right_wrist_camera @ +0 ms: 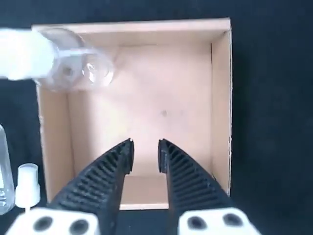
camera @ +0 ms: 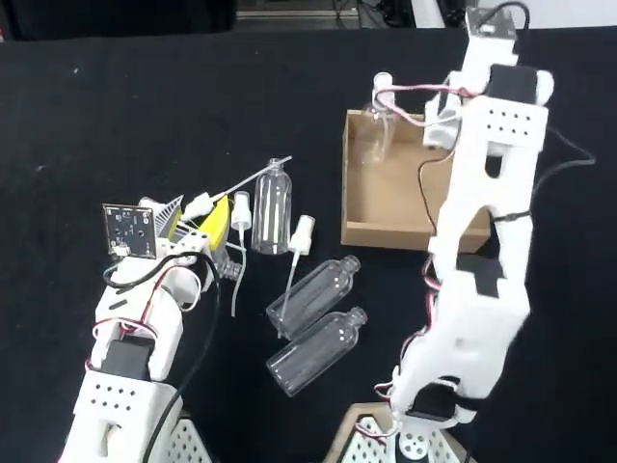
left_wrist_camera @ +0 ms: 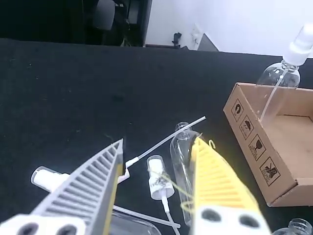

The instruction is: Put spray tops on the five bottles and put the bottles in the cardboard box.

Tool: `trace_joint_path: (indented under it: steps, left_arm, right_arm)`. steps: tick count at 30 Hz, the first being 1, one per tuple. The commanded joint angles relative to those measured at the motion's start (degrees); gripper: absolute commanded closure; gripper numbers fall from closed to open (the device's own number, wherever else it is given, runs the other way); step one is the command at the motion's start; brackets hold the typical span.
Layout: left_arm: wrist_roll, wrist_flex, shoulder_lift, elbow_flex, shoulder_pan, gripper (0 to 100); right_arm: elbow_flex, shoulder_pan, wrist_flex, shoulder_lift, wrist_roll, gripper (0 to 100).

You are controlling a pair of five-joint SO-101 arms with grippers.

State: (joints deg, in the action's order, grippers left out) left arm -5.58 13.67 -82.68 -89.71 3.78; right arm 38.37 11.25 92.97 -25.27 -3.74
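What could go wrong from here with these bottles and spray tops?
The open left gripper sits right beside a lying uncapped bottle; a grab at a spray top could roll it. The loose tops' long tubes lie close together, so lifting one might drag another. The lying bottles could roll if nudged.

Robotics lab or workshop, black-covered table (camera: 145, 116), loose cables (camera: 386, 12) behind, white wall (left_wrist_camera: 234, 19)

Table (camera: 145, 116) top is matte black. Past its far edge: bright white wall (left_wrist_camera: 234, 24), next to it an unlit corner with what looks like a black chair (left_wrist_camera: 105, 14). Cables (camera: 386, 12) behind the table.
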Motion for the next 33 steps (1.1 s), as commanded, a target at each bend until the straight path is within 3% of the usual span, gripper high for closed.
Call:
trace_joint_path:
  steps: [1, 5, 11, 18, 23, 33]
  left_arm:
    - [0.44, -1.32, -0.62, 0.40, -0.31, 78]
    - [0.44, -1.32, -0.62, 0.40, -0.31, 78]
    - [0.44, -1.32, -0.62, 0.40, -0.31, 78]
    - [0.44, -1.32, -0.62, 0.40, -0.31, 78]
    - [0.44, -1.32, -0.62, 0.40, -0.31, 78]
    - [0.44, -1.32, -0.62, 0.48, -0.31, 78]
  right_arm:
    - [-13.32, -0.18, -11.52, 9.36, 0.79, 93.4]
    - [-25.89, 0.97, -23.30, 14.55, 8.97, 93.5]
    - [-40.75, 2.29, -38.77, 17.89, 28.84, 93.5]
    - [-50.24, 1.93, -55.30, 17.98, 41.58, 93.2]
    - [-55.52, 0.70, -63.74, 17.98, 42.81, 93.1]
    - [-59.30, -3.34, -69.36, 17.89, 42.81, 93.1]
